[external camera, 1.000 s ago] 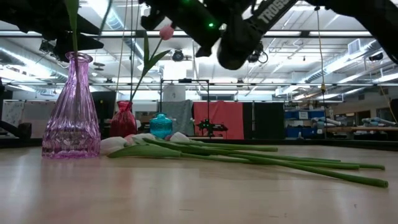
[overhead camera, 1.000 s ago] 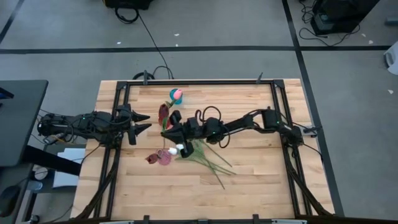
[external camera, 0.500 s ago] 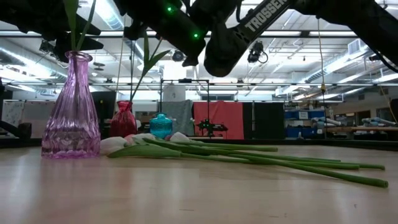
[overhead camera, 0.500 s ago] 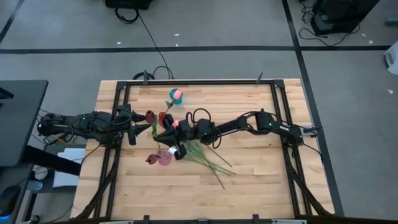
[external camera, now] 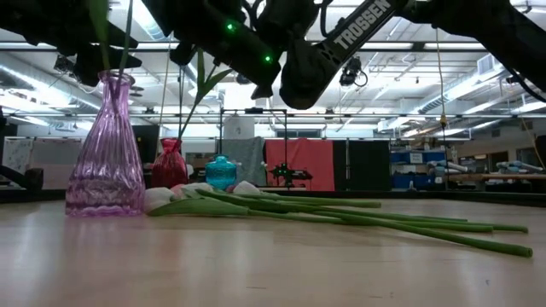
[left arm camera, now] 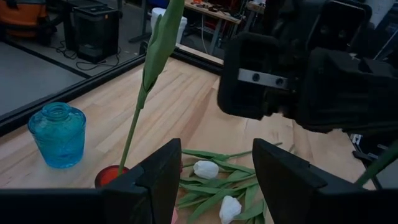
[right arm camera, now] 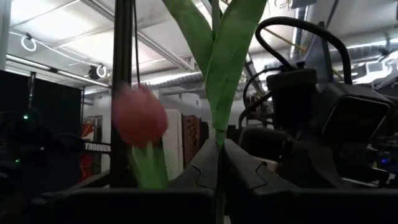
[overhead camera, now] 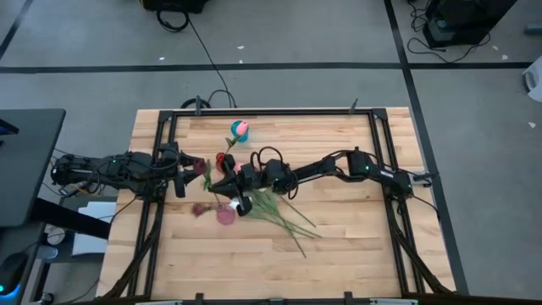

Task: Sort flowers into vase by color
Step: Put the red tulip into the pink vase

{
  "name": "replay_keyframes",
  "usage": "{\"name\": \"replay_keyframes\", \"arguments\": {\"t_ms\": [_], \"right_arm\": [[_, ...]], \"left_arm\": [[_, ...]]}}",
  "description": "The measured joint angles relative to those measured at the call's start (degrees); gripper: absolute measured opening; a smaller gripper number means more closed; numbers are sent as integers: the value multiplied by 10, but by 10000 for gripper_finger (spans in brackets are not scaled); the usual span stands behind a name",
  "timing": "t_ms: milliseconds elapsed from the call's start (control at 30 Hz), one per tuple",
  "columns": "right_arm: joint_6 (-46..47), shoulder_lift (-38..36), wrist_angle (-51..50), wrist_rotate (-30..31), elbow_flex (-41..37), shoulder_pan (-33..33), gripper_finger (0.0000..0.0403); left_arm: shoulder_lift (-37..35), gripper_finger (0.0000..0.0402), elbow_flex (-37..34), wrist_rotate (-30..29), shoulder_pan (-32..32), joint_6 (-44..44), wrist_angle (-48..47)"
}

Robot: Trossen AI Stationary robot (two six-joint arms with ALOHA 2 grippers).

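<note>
- Right gripper (overhead camera: 222, 179) sits over the middle of the desk (overhead camera: 339, 254), jaws pinched tight on a green stem (right arm camera: 217, 180) that runs straight up between them in the right wrist view (leaves fan out above).
- A pink tulip (right arm camera: 140, 116) shows just beside that stem; whether it is the held flower's own head, I can't tell.
- The stem's long axis stands near upright, which is what a drop into a neck wants.
- The purple vase (external camera: 105, 149) stands just below and on the near side of the right gripper, green stems already rising from its mouth.
- Red vase (overhead camera: 222, 158) and blue vase (overhead camera: 240, 130) sit farther back, apart from the jaws.
- Left gripper (overhead camera: 196, 169) waits just across from it, jaws part open and empty.
- The rest of the flowers (overhead camera: 275, 212) lie flat on the desk, stems trailing toward the near right corner, white heads (left arm camera: 206, 168) toward the vases.
- Right arm is plainly the nearer one for this placement.
</note>
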Motion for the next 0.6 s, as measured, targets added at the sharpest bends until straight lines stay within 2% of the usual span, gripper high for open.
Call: {"name": "replay_keyframes", "arguments": {"t_ms": [233, 367, 600], "right_arm": [[-5, 0, -65, -41, 0, -3, 20], [15, 0, -104, -86, 0, -13, 24], [56, 0, -171, -195, 0, -45, 69]], "left_arm": [[0, 204, 0, 1, 0, -3, 0], [0, 203, 0, 16, 0, -9, -1], [0, 204, 0, 18, 0, -11, -4]]}}
